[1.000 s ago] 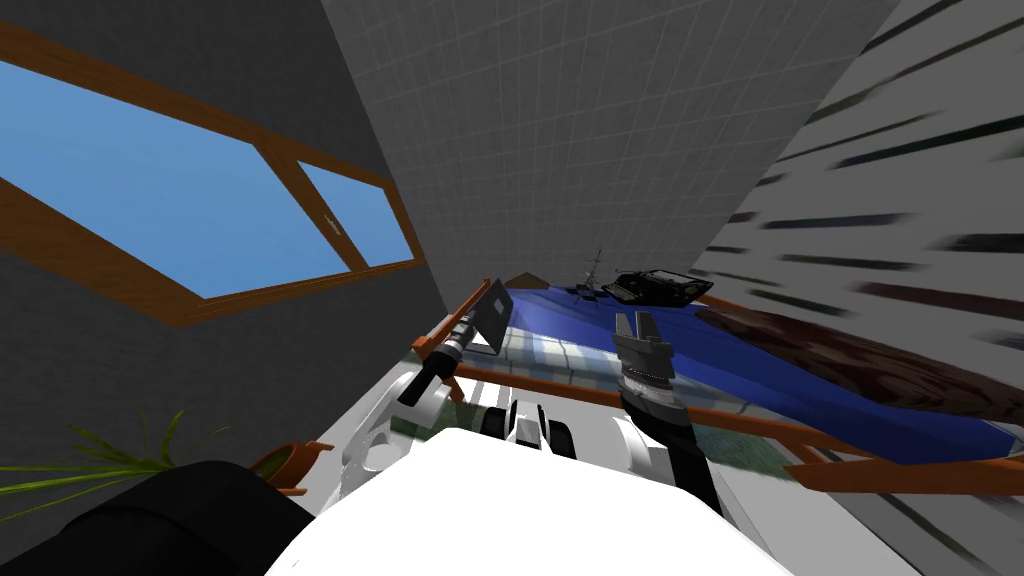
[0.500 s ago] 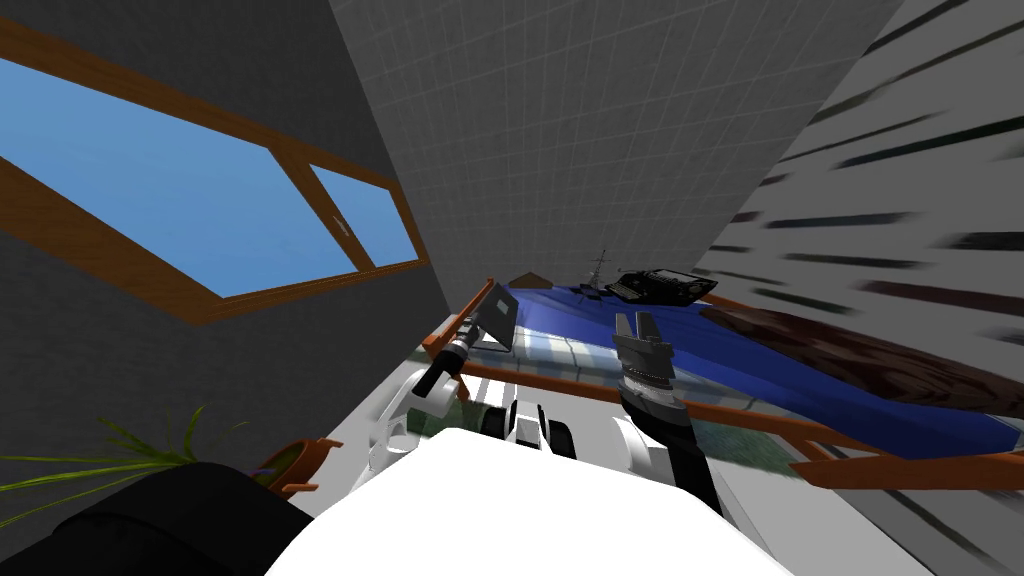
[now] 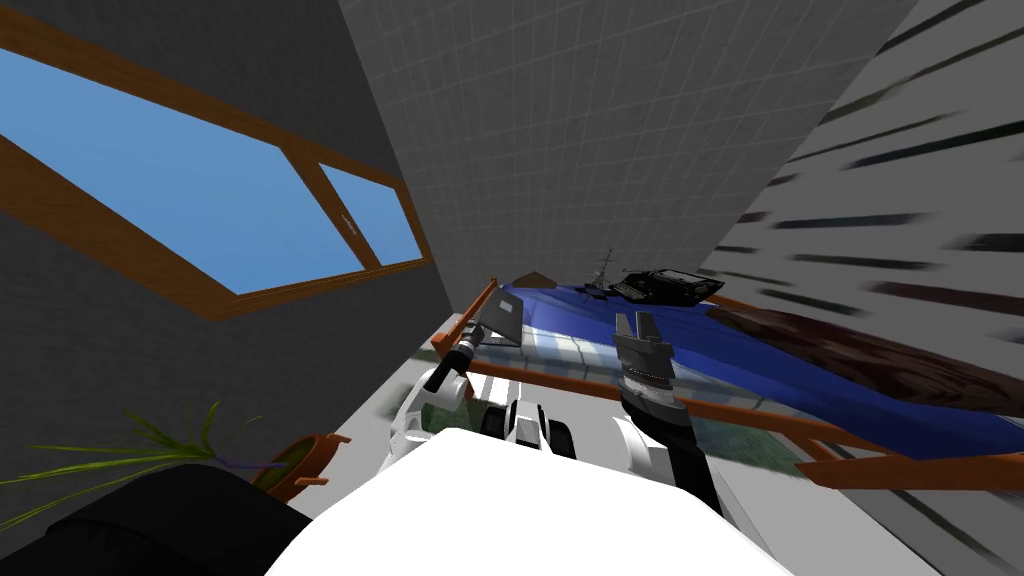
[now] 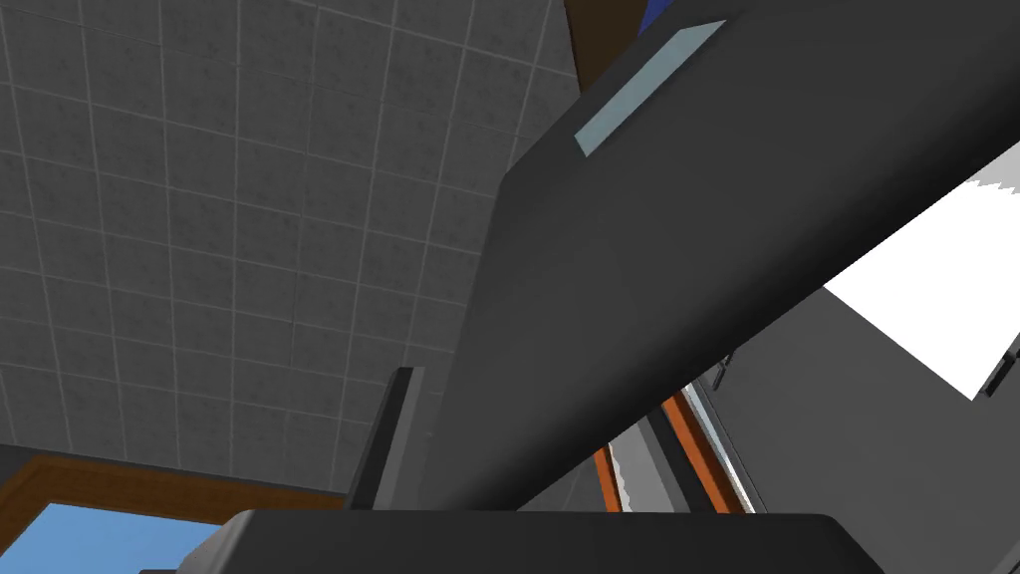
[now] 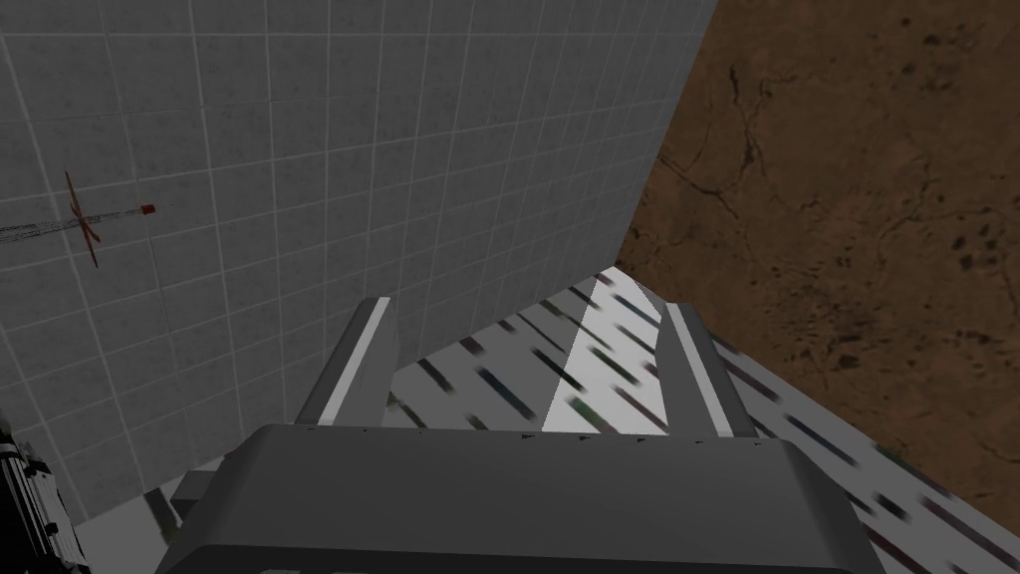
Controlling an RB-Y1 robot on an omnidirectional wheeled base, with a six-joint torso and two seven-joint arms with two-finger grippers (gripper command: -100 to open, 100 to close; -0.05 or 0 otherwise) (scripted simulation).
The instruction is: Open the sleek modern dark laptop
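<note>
The dark laptop (image 3: 500, 318) sits at the near left corner of a blue-covered surface (image 3: 760, 360), its lid raised and leaning back. My left gripper (image 3: 480, 335) is at the lid from the near side. In the left wrist view the dark lid (image 4: 697, 249) crosses just in front of the hand. One finger (image 4: 390, 438) stands beside the lid and the other is hidden behind it, so the jaws look open. My right gripper (image 3: 636, 325) is held up over the middle of the surface, open and empty, with both fingers (image 5: 364, 359) spread.
An orange-brown frame (image 3: 700, 410) rims the blue surface. A black boxy object (image 3: 665, 285) and a small model ship (image 3: 603, 272) stand at its far end. A potted plant (image 3: 290, 465) is low on my left, under a wood-framed window (image 3: 200, 200).
My left hand has moved slightly toward me with the laptop lid, whose top edge is now lower. The head view has shifted slightly. The right arm is still.
</note>
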